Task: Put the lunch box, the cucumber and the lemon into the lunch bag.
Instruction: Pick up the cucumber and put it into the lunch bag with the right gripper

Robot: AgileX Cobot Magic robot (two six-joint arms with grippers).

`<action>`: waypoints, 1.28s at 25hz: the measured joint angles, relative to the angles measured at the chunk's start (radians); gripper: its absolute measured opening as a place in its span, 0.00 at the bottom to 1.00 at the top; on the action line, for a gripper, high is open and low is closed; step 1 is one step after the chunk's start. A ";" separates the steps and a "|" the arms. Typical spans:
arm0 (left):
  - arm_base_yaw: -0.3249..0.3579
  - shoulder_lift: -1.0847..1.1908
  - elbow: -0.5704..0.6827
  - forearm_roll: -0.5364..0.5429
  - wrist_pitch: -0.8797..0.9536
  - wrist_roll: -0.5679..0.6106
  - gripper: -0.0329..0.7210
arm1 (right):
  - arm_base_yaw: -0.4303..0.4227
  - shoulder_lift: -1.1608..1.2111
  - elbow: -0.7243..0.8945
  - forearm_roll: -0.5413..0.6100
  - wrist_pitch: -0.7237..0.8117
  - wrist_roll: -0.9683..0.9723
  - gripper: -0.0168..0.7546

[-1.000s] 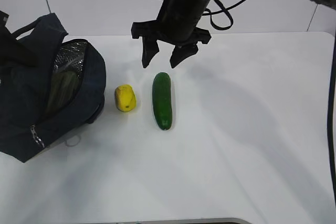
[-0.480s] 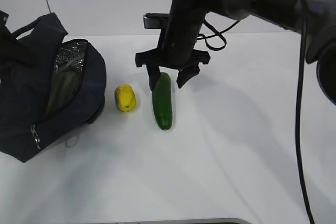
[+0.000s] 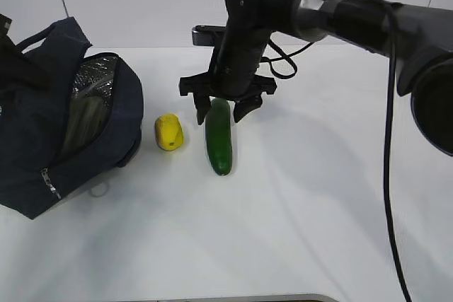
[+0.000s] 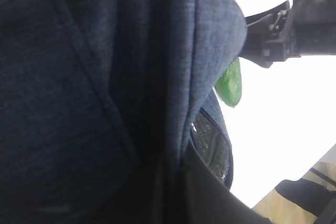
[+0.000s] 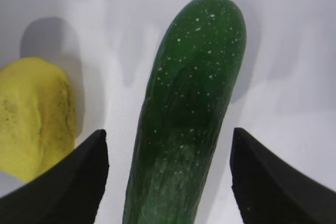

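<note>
The dark green cucumber [image 3: 219, 136] lies on the white table with the yellow lemon [image 3: 169, 132] just to its left. My right gripper [image 3: 221, 109] is open and low, with one finger on each side of the cucumber's far end; in the right wrist view [image 5: 168, 135] the cucumber [image 5: 189, 119] lies between the fingers and the lemon [image 5: 34, 119] is at the left. The navy lunch bag [image 3: 42, 153] lies open at the left, and the lunch box's pale green lid [image 3: 83, 124] shows inside. My left gripper [image 3: 10, 54] is at the bag's far edge, apparently gripping fabric [image 4: 105, 93].
The bag's silver lining [image 3: 95, 76] shows around its opening. A zip pull [image 3: 48, 185] hangs on the bag's front. The white table [image 3: 333, 196] stretches to the right and front. A cable [image 3: 283, 61] hangs from the right arm.
My right gripper has come down from above the table behind the cucumber and now straddles its far end, still open. The bag, lemon and cucumber have not moved.
</note>
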 joint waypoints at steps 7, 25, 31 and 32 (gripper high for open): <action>0.000 0.000 0.000 0.000 0.000 0.000 0.04 | 0.000 0.022 0.000 0.000 -0.004 0.000 0.73; 0.000 0.000 0.000 0.000 0.000 0.000 0.04 | 0.000 0.046 -0.004 0.008 0.071 0.002 0.51; 0.000 0.000 0.000 0.019 0.002 0.000 0.04 | 0.000 0.046 -0.015 0.004 0.084 0.002 0.45; 0.000 0.000 0.000 0.031 0.002 0.000 0.04 | 0.000 0.046 -0.026 0.004 0.086 0.002 0.45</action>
